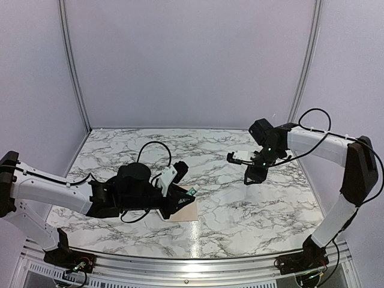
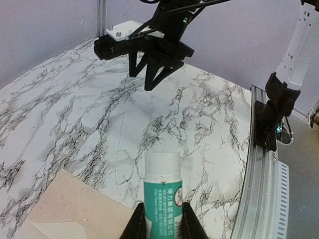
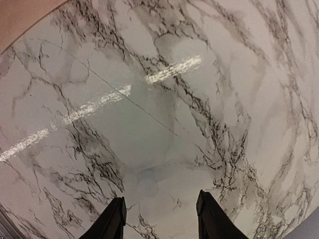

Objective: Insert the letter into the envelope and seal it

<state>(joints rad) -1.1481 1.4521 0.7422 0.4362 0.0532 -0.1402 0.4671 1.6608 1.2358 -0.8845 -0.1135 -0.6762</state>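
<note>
Over the grey-veined marble tabletop (image 1: 240,198), between lilac walls (image 1: 192,60), left gripper (image 2: 163,220) clamps a glue stick (image 2: 162,184); right gripper (image 3: 160,201) gapes empty.

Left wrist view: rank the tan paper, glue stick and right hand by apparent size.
1. right hand and tan paper: they look about alike, and the paper is cropped by the frame edge, so unranked.
2. glue stick: smallest, even though it sits nearest the camera, gripped in the left hand.
</note>
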